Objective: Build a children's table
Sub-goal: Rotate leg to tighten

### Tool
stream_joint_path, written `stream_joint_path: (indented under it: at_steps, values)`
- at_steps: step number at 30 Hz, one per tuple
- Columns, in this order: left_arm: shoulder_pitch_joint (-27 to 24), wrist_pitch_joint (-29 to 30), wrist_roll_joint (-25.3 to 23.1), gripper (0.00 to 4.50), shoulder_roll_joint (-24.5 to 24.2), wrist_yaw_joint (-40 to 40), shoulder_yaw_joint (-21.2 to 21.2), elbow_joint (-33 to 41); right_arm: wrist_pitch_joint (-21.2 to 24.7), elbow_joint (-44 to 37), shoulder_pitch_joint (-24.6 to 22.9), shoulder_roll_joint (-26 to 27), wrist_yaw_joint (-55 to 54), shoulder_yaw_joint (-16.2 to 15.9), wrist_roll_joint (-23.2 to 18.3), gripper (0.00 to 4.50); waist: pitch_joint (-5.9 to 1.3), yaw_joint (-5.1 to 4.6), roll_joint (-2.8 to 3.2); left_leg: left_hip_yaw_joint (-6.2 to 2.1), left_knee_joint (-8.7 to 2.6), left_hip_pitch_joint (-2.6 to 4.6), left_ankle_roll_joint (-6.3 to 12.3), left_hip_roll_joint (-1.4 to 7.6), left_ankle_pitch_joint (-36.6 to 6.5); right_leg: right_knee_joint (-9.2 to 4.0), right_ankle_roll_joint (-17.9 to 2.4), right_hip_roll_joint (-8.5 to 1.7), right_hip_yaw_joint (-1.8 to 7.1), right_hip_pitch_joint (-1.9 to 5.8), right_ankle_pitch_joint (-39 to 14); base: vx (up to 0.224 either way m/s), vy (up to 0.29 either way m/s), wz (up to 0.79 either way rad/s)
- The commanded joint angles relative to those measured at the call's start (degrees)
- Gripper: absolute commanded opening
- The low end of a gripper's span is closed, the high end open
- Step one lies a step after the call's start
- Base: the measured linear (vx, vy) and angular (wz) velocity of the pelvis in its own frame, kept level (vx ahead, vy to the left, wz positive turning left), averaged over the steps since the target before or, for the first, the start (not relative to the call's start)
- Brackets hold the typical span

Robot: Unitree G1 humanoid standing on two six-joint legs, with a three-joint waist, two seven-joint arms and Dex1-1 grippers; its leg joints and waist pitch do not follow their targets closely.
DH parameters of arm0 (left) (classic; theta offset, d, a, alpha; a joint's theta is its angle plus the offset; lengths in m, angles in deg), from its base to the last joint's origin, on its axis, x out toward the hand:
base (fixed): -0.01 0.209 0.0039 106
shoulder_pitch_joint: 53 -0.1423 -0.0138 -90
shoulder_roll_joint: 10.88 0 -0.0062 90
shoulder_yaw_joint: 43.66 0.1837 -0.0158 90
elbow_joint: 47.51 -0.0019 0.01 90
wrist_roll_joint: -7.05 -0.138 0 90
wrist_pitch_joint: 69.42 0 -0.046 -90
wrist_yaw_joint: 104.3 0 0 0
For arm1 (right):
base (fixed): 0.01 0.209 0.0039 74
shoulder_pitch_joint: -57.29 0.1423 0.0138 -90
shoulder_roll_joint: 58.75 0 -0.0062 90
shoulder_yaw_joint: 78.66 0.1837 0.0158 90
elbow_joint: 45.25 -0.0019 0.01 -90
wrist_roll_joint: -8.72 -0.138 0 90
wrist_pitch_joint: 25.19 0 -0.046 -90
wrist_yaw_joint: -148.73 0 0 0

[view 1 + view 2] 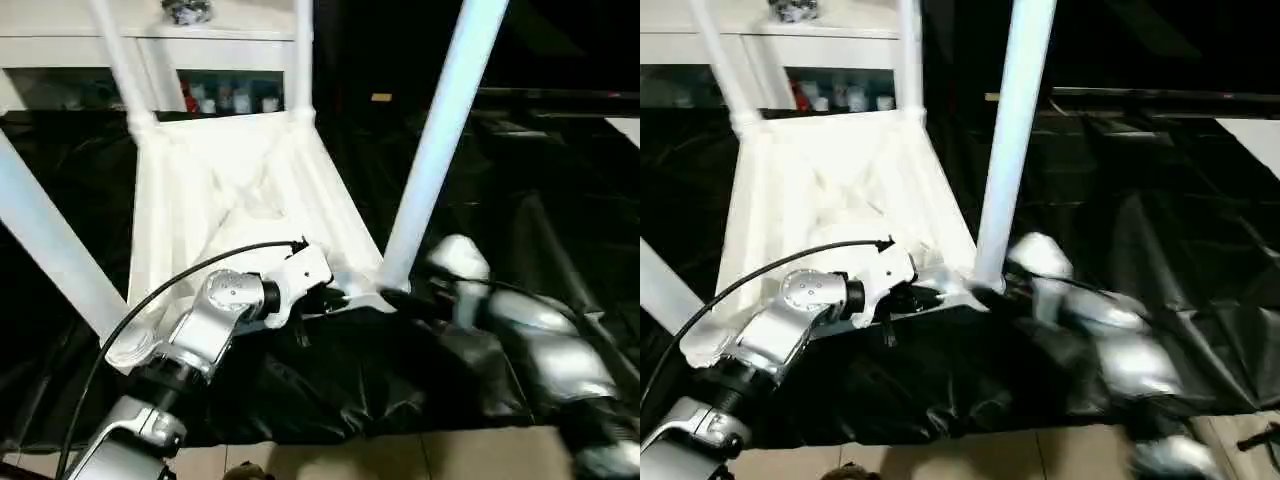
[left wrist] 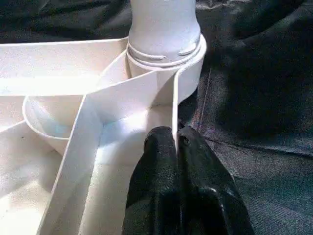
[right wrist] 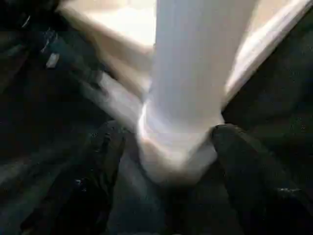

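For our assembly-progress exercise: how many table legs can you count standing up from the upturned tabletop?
4: far left corner, far right corner, near left corner, and near right corner.

Black crinkled plastic sheet (image 1: 520, 200) covers the work surface. White cabinet (image 1: 220, 50) with glass doors behind, small items inside. Tan floor (image 1: 400, 455) strip in front.

Head stereo pair looks down over silver forearms at the upturned white plastic table (image 1: 230, 190); both wrist cameras sit close, sharing its near-corner leg socket (image 2: 166, 58).
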Motion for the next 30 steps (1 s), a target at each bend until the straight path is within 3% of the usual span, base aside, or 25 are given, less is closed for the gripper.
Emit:
stream_joint_path:
  at_steps: [1, 7, 9, 12, 14, 16, 21, 22, 23, 25, 28, 30]
  values:
    - [-1.0, -1.5, 2.0, 0.0, 0.3, -0.8, 0.4, 1.7, 1.0, -2.9, -1.3, -2.1, 3.0, 0.9, -1.7, 3.15, -2.74, -0.16, -0.95, -2.01, -3.34, 0.7, 5.33, 4.29, -7.3, -4.7, -10.2, -6.13, 3.38, 2.13, -4.1, 0.0, 0.0, 0.0]
    - [-2.5, -3.6, 1.3, 0.0, -0.6, -0.4, 0.8, 3.1, 4.1, -8.5, -4.9, -5.3, 6.2, 1.4, -5.1, 3.15, -2.78, -0.19, -0.9, -1.99, -3.13, 0.71, 6.74, 4.27, -6.2, -4.61, -10.6, -5.95, 3.29, 1.92, -2.7, 0.0, 0.0, 0.0]
    - [-3.2, -2.2, 3.6, 0.44, 0.2, 0.2, -1.1, 5.4, 5.0, -10.4, -5.4, -4.3, 5.9, 0.6, -5.8, 3.17, -2.77, -0.12, -0.72, -2.03, -3.18, 0.72, 6.67, 4.32, -6.4, -4.56, -10.8, -5.98, 3.27, 1.87, -2.7, 0.0, 0.0, 0.0]
    - [-3.5, -1.2, 5.3, 0.62, 0.9, 0.5, -2.4, 7.0, 5.4, -11.0, -5.4, -3.7, 5.8, 0.1, -6.0, 3.17, -2.9, 0.01, -0.62, -2.03, -3.2, 0.79, 5.93, 4.48, -6.6, -4.48, -12.0, -6.01, 3.19, 1.76, -2.4, 0.0, 0.0, 0.0]
    - [-4.9, 3.7, 9.5, 0.89, 1.7, -0.1, -4.7, 12.1, 5.9, -11.6, -5.2, -2.6, 5.7, -1.2, -6.2, 3.17, -2.79, 0.05, -0.65, -2.01, -3.31, 0.9, 5.37, 4.73, -6.8, -4.22, -13.2, -6.08, 3.2, 1.69, -1.1, 0.0, 0.0, 0.0]
    - [-6.7, 6.8, 11.4, 0.92, 1.4, -0.3, -5.5, 16.2, 6.1, -11.3, -4.5, -1.6, 5.2, -2.2, -5.9, 3.17, -2.72, -0.09, -0.78, -2.01, -3.31, 0.77, 5.26, 4.61, -7.0, -4.17, -13.6, -6.11, 3.19, 1.77, -1.4, 0.0, 0.0, 0.0]
    - [-14.1, 10.1, 12.0, 1.33, -1.2, 1.5, -6.6, 24.1, 5.3, -7.3, -0.7, 2.1, 0.4, -2.7, -3.9, 3.17, -2.53, -0.92, -1.45, -2.15, -3.51, 0.49, 4.66, 4.4, -6.6, -4.19, -11.9, -6.09, 3.2, 1.83, -5.2, 0.0, 0.0, 0.0]
    - [-14.9, 10.4, 12.3, 1.35, -1.5, 1.7, -6.7, 25.0, 5.3, -7.1, -0.4, 2.4, 0.0, -2.6, -3.9, 3.17, -2.36, -1.19, -1.49, -2.01, -3.57, 0.47, 4.59, 4.25, -7.0, -4.54, -11.5, -5.85, 3.21, 1.68, -6.3, 0.0, 0.0, 0.0]
    - [-15.9, 10.9, 12.8, 1.55, -1.9, 1.8, -6.9, 26.2, 5.3, -6.7, 0.0, 2.7, -0.4, -2.6, -3.6, 3.17, -2.36, -1.26, -1.15, -1.94, -3.52, 0.84, 3.98, 4.38, -7.7, -4.69, -11.2, -5.79, 3.33, 1.48, -7.1, 0.0, 0.0, 0.0]
    - [-18.4, 12.2, 14.0, 1.75, -2.8, 1.7, -7.4, 29.3, 4.6, -4.8, 1.4, 3.6, -2.0, -2.7, -2.7, 3.17, -2.34, -1.4, -1.83, -1.97, -3.68, 0.9, 3.24, 4.53, -8.1, -4.54, -11.5, -5.81, 3.31, 1.51, -7.1, 0.0, 0.0, 0.0]
    - [-22.6, 14.5, 16.0, 1.88, -5.0, 0.9, -8.2, 34.5, 3.4, 1.5, 5.4, 5.9, -7.8, -2.1, -0.9, 3.17, -2.0, -1.91, -2.13, -2.01, -3.97, 0.88, 2.21, 4.5, -8.6, -4.45, -12.4, -5.78, 3.31, 1.41, -7.0, 0.0, 0.0, 0.0]
    - [-23.9, 14.7, 16.4, 2.2, -5.8, 0.6, -8.5, 35.7, 2.9, 3.9, 6.9, 6.6, -9.7, -1.8, -0.3, 3.17, -1.89, -2.21, -2.08, -1.89, -3.9, 0.96, 1.58, 4.32, -9.3, -4.54, -12.3, -5.7, 3.4, 1.28, -8.3, 0.0, 0.0, 0.0]
